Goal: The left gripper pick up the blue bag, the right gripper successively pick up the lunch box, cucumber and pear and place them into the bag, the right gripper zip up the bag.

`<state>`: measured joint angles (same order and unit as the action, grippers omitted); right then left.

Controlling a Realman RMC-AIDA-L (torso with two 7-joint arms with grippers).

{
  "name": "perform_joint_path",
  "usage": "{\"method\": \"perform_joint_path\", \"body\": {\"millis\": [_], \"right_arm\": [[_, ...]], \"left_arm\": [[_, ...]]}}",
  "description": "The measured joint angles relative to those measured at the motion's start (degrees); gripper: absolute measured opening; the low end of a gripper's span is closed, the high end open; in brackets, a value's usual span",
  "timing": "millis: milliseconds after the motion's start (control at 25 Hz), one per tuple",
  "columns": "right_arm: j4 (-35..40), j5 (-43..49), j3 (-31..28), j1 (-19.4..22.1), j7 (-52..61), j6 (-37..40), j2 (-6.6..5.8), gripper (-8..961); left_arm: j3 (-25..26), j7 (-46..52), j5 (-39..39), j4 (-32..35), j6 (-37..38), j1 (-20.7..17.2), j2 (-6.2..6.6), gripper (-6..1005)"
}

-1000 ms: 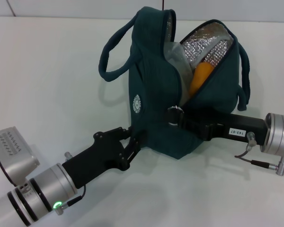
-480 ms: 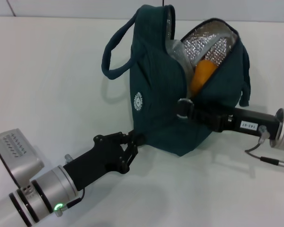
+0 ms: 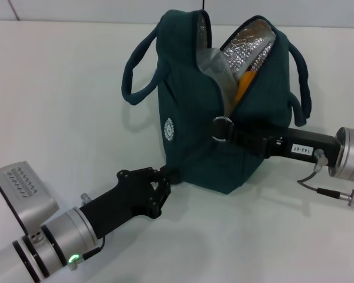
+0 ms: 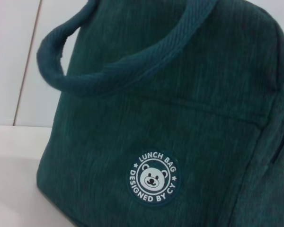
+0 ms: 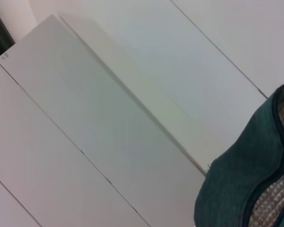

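The blue bag [image 3: 194,124] stands upright mid-table, its top partly unzipped and showing silver foil lining [image 3: 248,50]. An orange-yellow sliver of the pear [image 3: 245,85] and a bit of the lunch box's clear plastic [image 3: 215,61] show in the gap. The cucumber is hidden. My left gripper [image 3: 168,175] is shut on the bag's lower near corner. My right gripper [image 3: 227,131] comes in from the right, shut on the silver ring pull [image 3: 222,128] at the bag's end. The left wrist view fills with the bag's side [image 4: 189,123] and its white logo [image 4: 153,177]. The right wrist view catches a bag edge [image 5: 246,179].
White table [image 3: 59,118] lies all around the bag. One bag handle [image 3: 138,71] loops out to the left, the other [image 3: 301,76] hangs at the right. A cable [image 3: 324,190] trails from the right wrist. White wall panels [image 5: 109,118] fill the right wrist view.
The ring pull has risen along the zipper with my right gripper, and the bag's opening has narrowed. The bag now stands straighter. My left gripper has just closed on the corner.
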<state>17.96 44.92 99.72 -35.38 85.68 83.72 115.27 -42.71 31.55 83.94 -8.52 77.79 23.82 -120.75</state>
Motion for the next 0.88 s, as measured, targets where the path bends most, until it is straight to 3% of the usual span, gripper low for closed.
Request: {"method": "perform_joint_path", "body": {"millis": [560,880], "right_arm": [[-0.12,2.84,-1.52,-0.24,2.19,-0.52,0.09,14],[-0.18,6.44,-1.54,0.47,7.33,2.44,-1.18,15]], "left_arm": [[0.49,-1.32,-1.68,-0.04,0.15,0.05,0.0,83],[0.52,-0.08,-5.35,-0.36,0.41,0.19,-0.01,75]]}}
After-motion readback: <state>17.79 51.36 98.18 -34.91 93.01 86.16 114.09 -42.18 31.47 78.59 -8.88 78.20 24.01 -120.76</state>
